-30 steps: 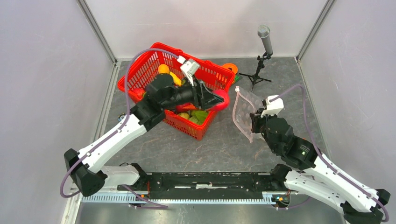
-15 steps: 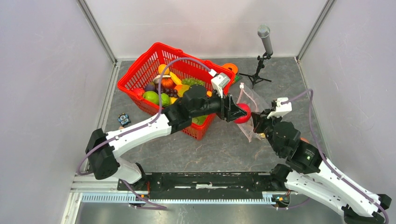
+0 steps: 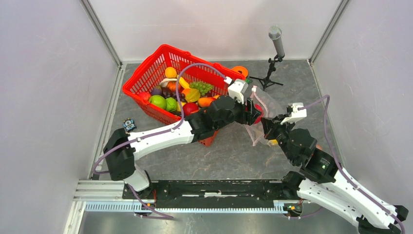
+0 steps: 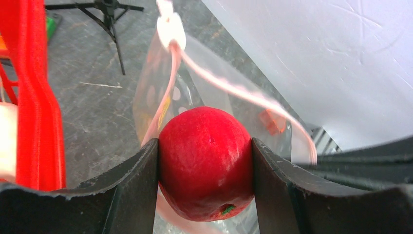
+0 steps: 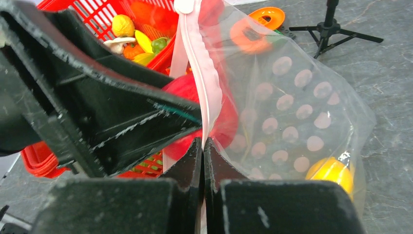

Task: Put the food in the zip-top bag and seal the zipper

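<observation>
My left fingers (image 4: 136, 187) pinch the red apple (image 4: 205, 161) at the mouth of the zip-top bag (image 5: 302, 97); my right fingers (image 5: 224, 190) press together on the zipper (image 5: 197, 68) edge. I should push well past that strip before letting go

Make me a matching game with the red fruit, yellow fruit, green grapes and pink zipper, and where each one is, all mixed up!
Things:
1. red fruit
2. yellow fruit
3. green grapes
4. pink zipper

Places:
A. in the red basket
B. pinched by the right hand
C. inside the clear bag
D. held in the left hand

Pairs: 1-D, 2-C, 3-A, 4-B
</observation>
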`<state>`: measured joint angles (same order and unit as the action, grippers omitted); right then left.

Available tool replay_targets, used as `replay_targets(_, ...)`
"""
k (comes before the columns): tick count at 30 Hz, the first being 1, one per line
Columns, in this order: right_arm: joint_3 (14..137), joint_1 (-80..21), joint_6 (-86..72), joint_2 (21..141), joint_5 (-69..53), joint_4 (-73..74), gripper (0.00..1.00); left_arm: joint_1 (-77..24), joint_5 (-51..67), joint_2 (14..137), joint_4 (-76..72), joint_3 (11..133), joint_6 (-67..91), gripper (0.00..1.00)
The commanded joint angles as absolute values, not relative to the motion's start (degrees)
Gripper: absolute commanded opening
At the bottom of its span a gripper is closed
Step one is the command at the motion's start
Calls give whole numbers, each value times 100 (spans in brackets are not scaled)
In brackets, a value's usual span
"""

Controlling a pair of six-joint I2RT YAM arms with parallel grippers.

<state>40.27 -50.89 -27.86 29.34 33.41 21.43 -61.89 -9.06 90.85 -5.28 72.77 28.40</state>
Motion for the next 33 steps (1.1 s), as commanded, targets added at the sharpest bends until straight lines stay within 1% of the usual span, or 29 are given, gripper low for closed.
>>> replay_targets(1,4008,-5107,-2880,2901,2962,1860,2,-6311,-1949,9254,-230,7950,2772,27)
replay_targets(2,3995,-5107,-2880,2901,2933,1835,2,-6333,-1966,9320,-93,8089,2773,33)
replay_targets(3,3984,-5111,-2882,2890,2945,1816,2,-6337,-1896,9402,-28,8199,2761,42)
replay_targets(4,3966,-5107,-2889,2876,2981,1809,2,-6337,-1806,9455,155,8307,2722,44)
replay_targets(5,3964,-5106,-2902,2864,3043,1817,2,-6344,-1722,9511,261,8384,2723,47)
replay_targets(7,3939,-5107,-2941,2822,3194,1845,2,-6346,-1535,9538,360,8467,2683,61)
replay_targets(8,3930,-5111,-2966,2788,3276,1871,2,-6345,-1472,9520,396,8480,2657,73)
replay_targets(9,3913,-5107,-2997,2752,3378,1901,2,-6345,-1415,9484,423,8489,2616,79)
replay_targets(10,3896,-5106,-3028,2727,3466,1928,2,-6339,-1354,9438,445,8469,2565,82)
replay_targets(12,3866,-5109,-3060,2654,3599,1956,2,-6345,-1254,9301,464,8423,2419,93)
replay_targets(13,3848,-5107,-3089,2624,3668,1975,2,-6340,-1202,9244,481,8399,2370,97)
replay_targets(16,3817,-5109,-3131,2572,3831,2018,2,-6342,-1065,9119,678,8444,2181,100)
replay_targets(21,3793,-5107,-3179,2500,4006,2089,3,-6339,-856,8731,676,8272,1984,100)
replay_targets(24,3779,-5106,-3216,2470,4124,2173,3,-6338,-925,8399,560,8019,1895,100)
replay_targets(29,3986,-5107,-2922,2517,4311,2437,3,-6328,-1646,7786,618,7643,1472,100)
replay_targets(33,3995,-5107,-2268,2440,3742,2047,4,-6106,-2287,7512,1113,7519,1134,100)
